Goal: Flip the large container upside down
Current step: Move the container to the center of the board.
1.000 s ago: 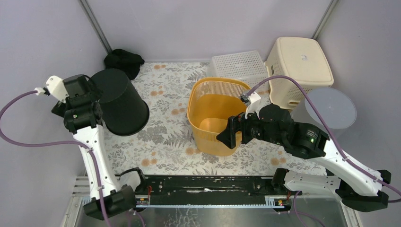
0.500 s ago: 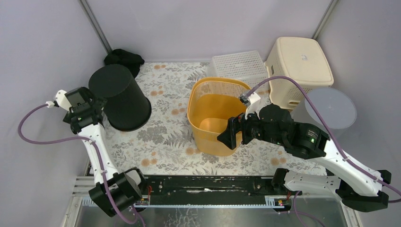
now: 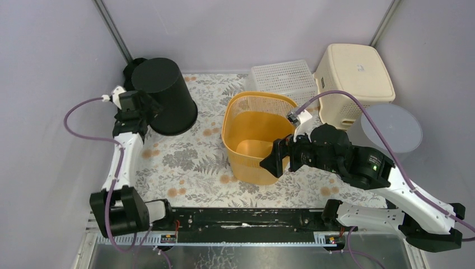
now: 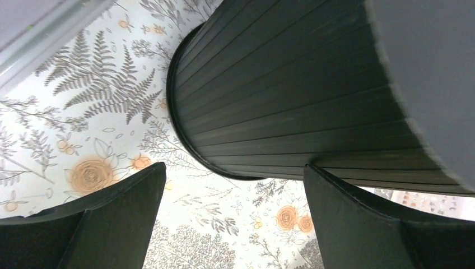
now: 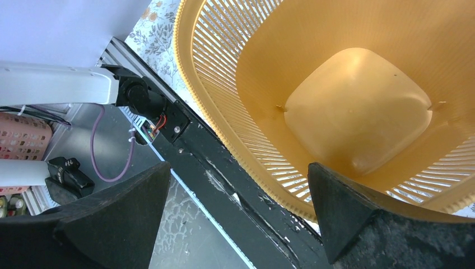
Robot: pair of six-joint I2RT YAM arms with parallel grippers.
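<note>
Left fingers (image 4: 112,218) spread wide, nothing between them. Left gripper (image 4: 233,171) is just beside the black bin (image 3: 165,92), aimed at its lower wall; the wrist cam shows the right finger touching it, pushing the bin.

Black bin: far-left corner of the table (image 3: 190,162), bottom up, mouth down. Long axis roughly vertical, wide end at the table. The rim sits on the table on the side the wrist cam sees. Inside is hidden.

Right gripper (image 3: 273,159) also wide open and holding nothing, at the near-right rim of the orange basket (image 3: 255,134). Can't tell if it touches.

Orange basket: mid-table, upright, mouth up, slatted walls, solid floor showing through the mouth.

Left arm: base at the near-left corner, stretched long toward the far-left corner, wrist pointing at the bin.

Right arm: base at the near-right corner, elbow up, forearm running left toward mid-table, wrist pitched down over the basket rim.

Far edge, just right of centre: white basket (image 3: 283,78), mouth up. Next to it a cream hamper (image 3: 353,73), bottom up. A grey round tub (image 3: 392,126) is at the right edge, just beside the hamper. A black cloth (image 3: 134,64) lies behind the bin.
</note>
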